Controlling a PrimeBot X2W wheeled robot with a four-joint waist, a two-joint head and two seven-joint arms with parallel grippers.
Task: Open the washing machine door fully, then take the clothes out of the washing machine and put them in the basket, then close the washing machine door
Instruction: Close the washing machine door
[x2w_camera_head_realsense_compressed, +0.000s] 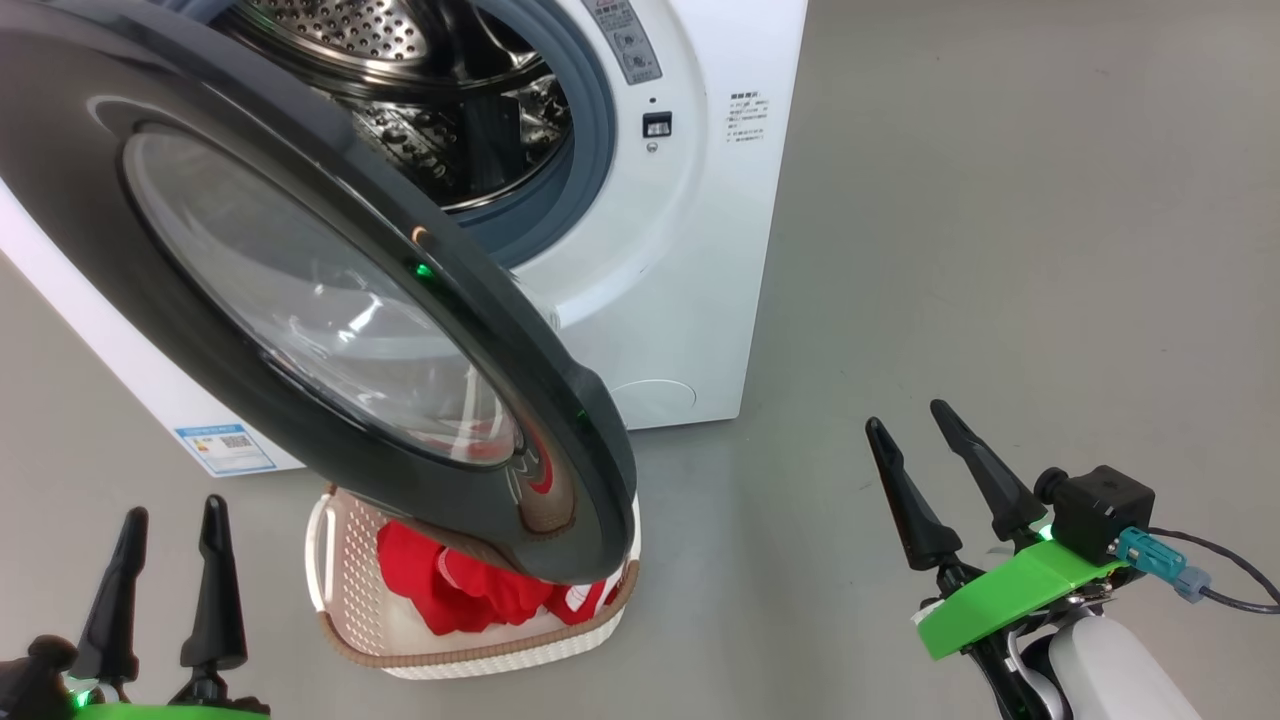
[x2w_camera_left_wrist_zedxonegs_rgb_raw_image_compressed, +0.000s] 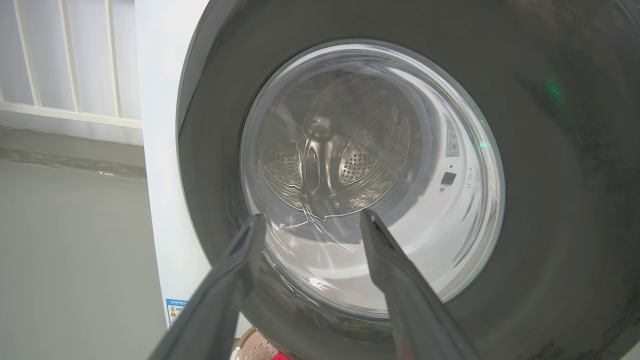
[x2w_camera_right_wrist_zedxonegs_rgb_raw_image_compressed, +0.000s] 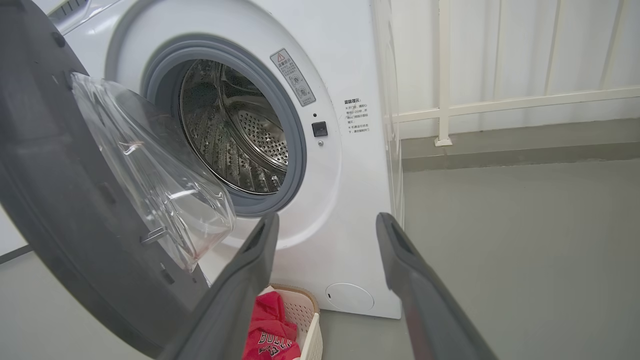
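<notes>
Big white front-loading washing machine (x2w_camera_head_realsense_compressed: 690, 250) at 12 o'clock. Round glossy black-rimmed glass washing machine door (x2w_camera_head_realsense_compressed: 300, 300) open at 10 o'clock, overhanging small cream perforated plastic basket (x2w_camera_head_realsense_compressed: 345, 580) at 6 o'clock. Bright red clothes (x2w_camera_head_realsense_compressed: 460, 595) heaped inside basket. At 8 o'clock left gripper (x2w_camera_head_realsense_compressed: 174, 506), at 4 o'clock right gripper (x2w_camera_head_realsense_compressed: 908, 414): fingers spread wide, nothing held.
</notes>
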